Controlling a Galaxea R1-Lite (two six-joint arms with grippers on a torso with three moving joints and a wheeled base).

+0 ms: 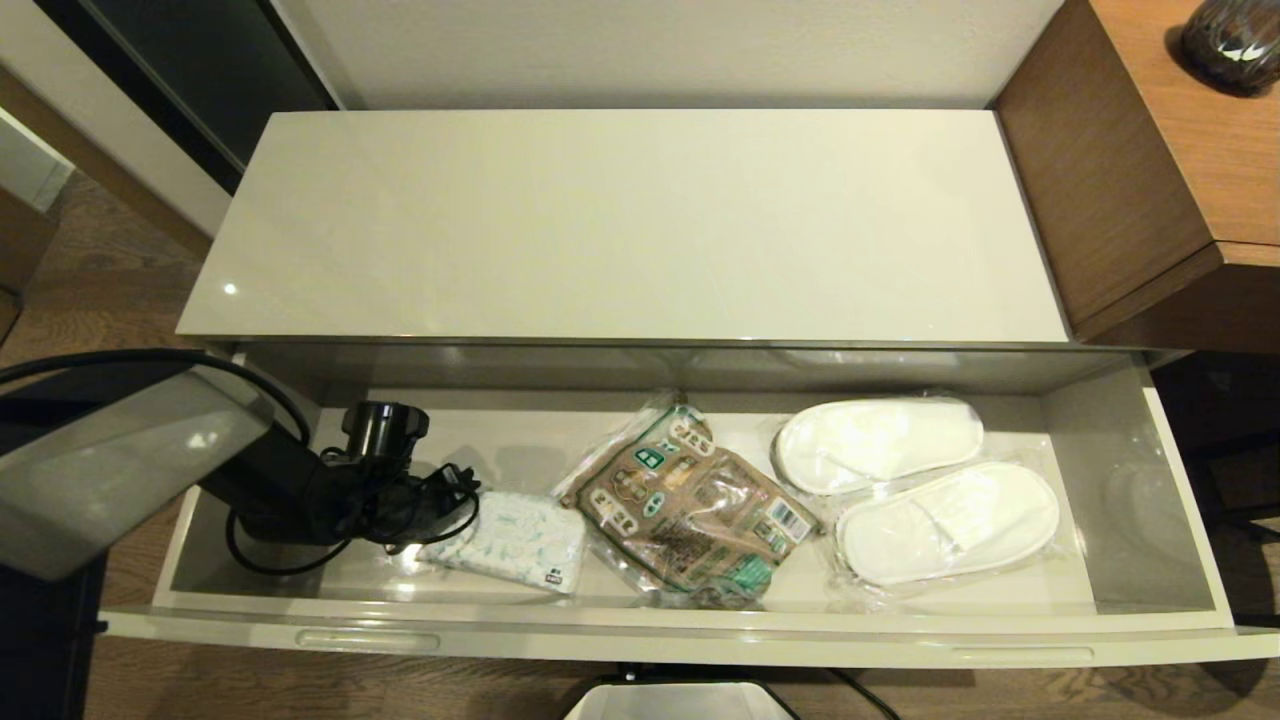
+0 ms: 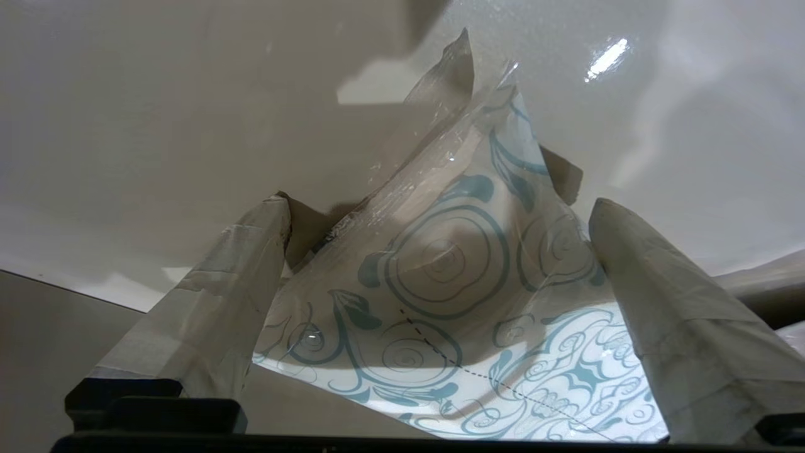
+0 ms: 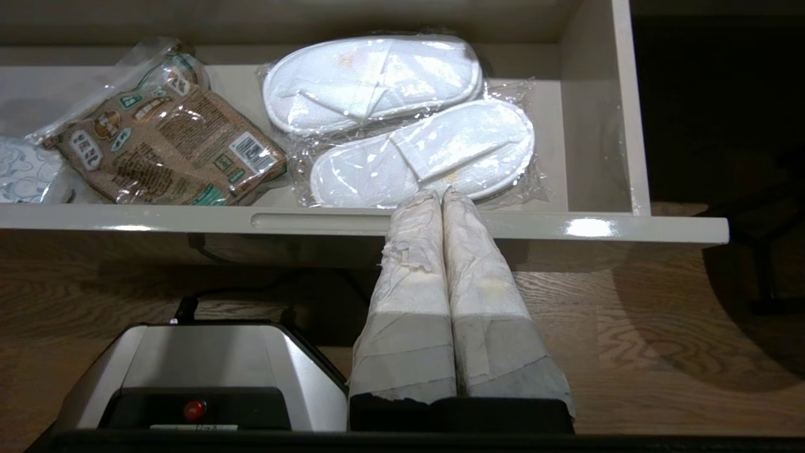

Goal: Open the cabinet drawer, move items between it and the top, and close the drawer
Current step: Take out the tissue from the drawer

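Observation:
The cabinet drawer (image 1: 660, 632) is pulled out below the bare top (image 1: 620, 220). Inside it lie a small white packet with blue print (image 1: 510, 540), a brown-and-green packet (image 1: 690, 510) and a wrapped pair of white slippers (image 1: 915, 485). My left gripper (image 1: 440, 510) is down in the drawer's left end. In the left wrist view it (image 2: 440, 202) is open, one finger (image 2: 220, 302) on each side of the white packet (image 2: 453, 283). My right gripper (image 3: 437, 192) is shut and empty, low in front of the drawer's front edge (image 3: 566, 226), with the slippers (image 3: 402, 119) just beyond.
A brown wood-grain desk (image 1: 1150, 150) with a dark object (image 1: 1230, 40) stands to the right of the cabinet. My left arm's grey link (image 1: 110, 460) and black cables (image 1: 300, 540) hang over the drawer's left end. The robot base (image 3: 207, 371) is below the drawer front.

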